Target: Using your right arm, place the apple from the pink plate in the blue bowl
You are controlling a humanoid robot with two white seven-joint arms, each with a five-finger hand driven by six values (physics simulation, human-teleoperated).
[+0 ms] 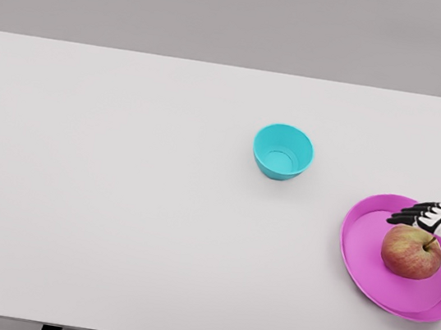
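The flat white tabletop (116, 199) spreads wide before me, and its whole left half lies bare from the far edge down to the near edge. That is a great deal of open surface, with nothing standing on it.

Right of the middle, toward the far side, sits the small round turquoise-blue bowl (282, 152). It stands upright, its mouth open to me and its inside showing nothing in it. White table surrounds it on every side, and it is well apart from the plate.

Further right and nearer to me lies the shallow round pink plate (364, 261). Its right rim reaches just about to the right border of my view, close to the table's right edge. A strip of bare table runs between its near rim and the table's near edge.

On the plate, right of its centre, rests the red-and-yellow apple (411, 252), upright with its short stem pointing up.

My right hand (440, 231) comes in from the right border, white with black-jointed fingers (409, 216). The fingers stretch out leftward over the far top of the apple, spread rather than closed, with the thumb tip showing at the apple's right side. I have not closed on the fruit; whether any finger touches it I cannot tell.
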